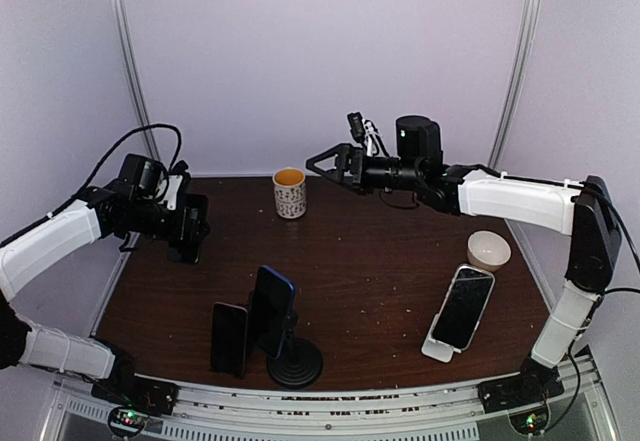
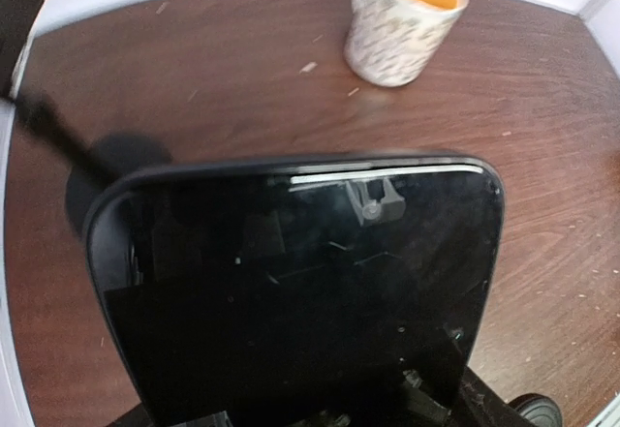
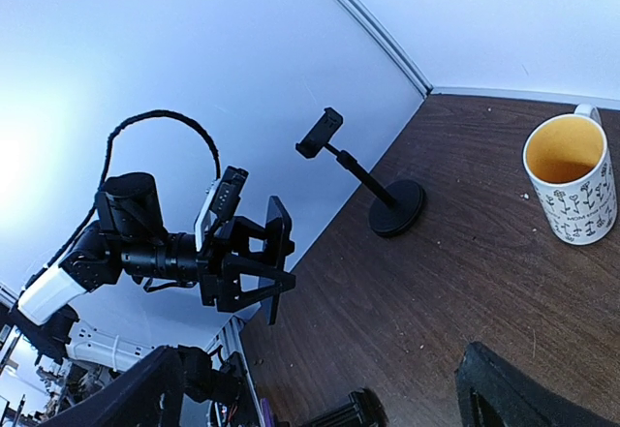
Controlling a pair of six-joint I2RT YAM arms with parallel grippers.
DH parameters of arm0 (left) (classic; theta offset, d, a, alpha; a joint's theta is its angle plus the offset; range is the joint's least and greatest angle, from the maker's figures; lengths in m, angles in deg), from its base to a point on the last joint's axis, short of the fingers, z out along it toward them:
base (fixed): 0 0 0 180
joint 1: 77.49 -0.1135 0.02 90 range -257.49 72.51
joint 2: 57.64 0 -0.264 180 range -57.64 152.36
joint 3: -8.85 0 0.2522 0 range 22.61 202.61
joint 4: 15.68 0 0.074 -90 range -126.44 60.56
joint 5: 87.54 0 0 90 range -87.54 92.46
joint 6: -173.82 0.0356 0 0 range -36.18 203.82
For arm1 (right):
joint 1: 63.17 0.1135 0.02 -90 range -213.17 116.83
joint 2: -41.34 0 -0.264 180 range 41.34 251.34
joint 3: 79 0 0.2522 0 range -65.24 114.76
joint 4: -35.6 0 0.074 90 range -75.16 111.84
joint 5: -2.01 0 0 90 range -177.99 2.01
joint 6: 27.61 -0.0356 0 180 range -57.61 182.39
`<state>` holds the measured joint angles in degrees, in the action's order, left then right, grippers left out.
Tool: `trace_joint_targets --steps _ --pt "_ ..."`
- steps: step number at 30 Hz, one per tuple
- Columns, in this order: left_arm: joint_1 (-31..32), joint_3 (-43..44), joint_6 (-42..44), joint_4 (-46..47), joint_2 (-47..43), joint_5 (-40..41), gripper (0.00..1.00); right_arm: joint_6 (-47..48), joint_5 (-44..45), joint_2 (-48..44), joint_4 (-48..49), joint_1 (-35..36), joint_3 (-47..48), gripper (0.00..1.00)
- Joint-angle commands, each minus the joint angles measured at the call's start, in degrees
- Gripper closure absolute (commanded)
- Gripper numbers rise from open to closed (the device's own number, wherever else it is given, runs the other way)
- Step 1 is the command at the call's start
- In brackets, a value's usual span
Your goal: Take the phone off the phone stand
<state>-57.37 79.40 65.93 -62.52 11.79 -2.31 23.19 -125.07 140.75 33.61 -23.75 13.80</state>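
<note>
Two arms up: left gripper (image 1: 188,246) clamps a dark phone (image 2: 291,291) aloft; right gripper (image 1: 315,164) hangs spread wide, holding nothing, near the mug (image 1: 290,192).

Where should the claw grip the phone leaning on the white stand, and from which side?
Probably across its long edges near the raised top end, from above: the phone leans back on the white stand, lower end on its base, both edges free.

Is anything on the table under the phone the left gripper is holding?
Nothing visible. The phone in the left gripper hangs over bare table. The mug stands farther back, and the black stand is nearer the front edge.
</note>
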Motion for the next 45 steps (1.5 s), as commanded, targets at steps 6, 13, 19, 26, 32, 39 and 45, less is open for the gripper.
trace_joint_targets --steps 6,13,19,26,32,39,45 --pt "-8.6 -7.4 -7.0 -1.9 -4.8 -1.4 0.62 -1.7 -2.7 -3.3 6.9 -1.0 -3.7 0.00" --pt "-12.7 -8.4 -6.5 -8.9 -2.8 -3.3 0.62 -2.9 -3.5 -4.5 9.7 -1.5 -5.9 0.00" --pt "-15.4 -7.2 -4.2 -13.8 2.1 -2.3 0.60 -4.5 -4.0 -4.8 13.0 -1.7 -7.8 0.00" --pt "-17.9 -6.7 -3.3 -11.2 7.9 -4.8 0.57 -6.8 -4.9 -5.0 17.9 -2.5 -10.8 0.00" --pt "-20.3 -2.9 1.5 -11.6 14.2 -8.3 0.55 -8.0 -5.5 -4.9 20.4 -2.9 -12.0 0.00" --pt "-22.6 0.7 7.8 -14.9 19.1 -7.5 0.52 -10.8 -6.3 -4.4 25.8 -3.6 -14.1 0.00" --pt "-22.6 -0.4 9.0 -14.8 20.9 -6.2 0.49 -13.5 -7.4 -3.5 29.8 -4.3 -14.8 0.00"
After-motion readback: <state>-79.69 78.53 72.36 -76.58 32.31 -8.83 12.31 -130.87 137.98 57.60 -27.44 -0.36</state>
